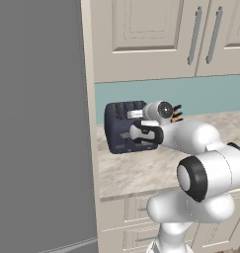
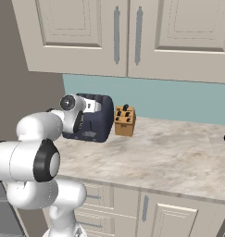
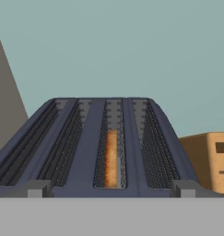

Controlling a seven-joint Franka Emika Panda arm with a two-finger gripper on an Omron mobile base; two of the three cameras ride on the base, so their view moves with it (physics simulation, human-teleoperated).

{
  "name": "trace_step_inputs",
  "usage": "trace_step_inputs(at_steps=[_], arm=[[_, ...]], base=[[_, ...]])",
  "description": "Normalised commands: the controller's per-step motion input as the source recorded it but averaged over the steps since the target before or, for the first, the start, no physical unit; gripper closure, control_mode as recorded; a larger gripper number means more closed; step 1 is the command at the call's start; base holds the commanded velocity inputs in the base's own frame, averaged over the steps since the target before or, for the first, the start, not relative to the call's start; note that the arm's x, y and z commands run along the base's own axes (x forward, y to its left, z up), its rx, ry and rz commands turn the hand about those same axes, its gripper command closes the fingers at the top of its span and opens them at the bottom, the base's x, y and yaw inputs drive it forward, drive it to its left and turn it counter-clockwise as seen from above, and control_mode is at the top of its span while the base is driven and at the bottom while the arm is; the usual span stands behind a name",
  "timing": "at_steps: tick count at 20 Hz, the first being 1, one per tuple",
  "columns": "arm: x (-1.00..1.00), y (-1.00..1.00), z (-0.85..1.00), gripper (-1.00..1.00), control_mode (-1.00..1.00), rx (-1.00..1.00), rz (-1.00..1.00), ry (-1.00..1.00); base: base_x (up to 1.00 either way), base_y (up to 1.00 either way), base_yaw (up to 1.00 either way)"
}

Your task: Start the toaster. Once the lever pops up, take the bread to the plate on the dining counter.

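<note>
Toaster point(image 1: 122, 127) sits at the left end of the marbled counter point(image 1: 136, 170), close to the blue-green wall. It is dark blue and has four slots on top. In the hand view, the bread point(image 3: 111, 158) stands down inside the third slot from the left. A brown knife block point(image 2: 124, 121) stands just beside the toaster. The gripper point(image 1: 141, 133) is right in front of the toaster, up by its top front edge. Its fingers are spread wide and hold nothing.

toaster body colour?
Dark navy blue toaster, grey lever panels on its front; clearest in the left base view.
</note>
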Motion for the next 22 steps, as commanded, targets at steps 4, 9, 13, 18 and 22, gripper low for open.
trace_step_inputs(at_steps=[4,9,13,18,22], arm=[[0.00,0.00,0.00,-1.00,-1.00,0.00,0.00,0.00],[0.00,0.00,0.00,-1.00,-1.00,0.00,0.00,0.00],[0.00,0.00,0.00,-1.00,-1.00,0.00,0.00,0.00],[0.00,0.00,0.00,-1.00,-1.00,0.00,0.00,0.00],[0.00,0.00,0.00,-1.00,-1.00,0.00,0.00,0.00]], base=[[0.00,0.00,0.00],[0.00,0.00,0.00],[0.00,0.00,0.00],[0.00,0.00,0.00],[0.00,0.00,0.00]])
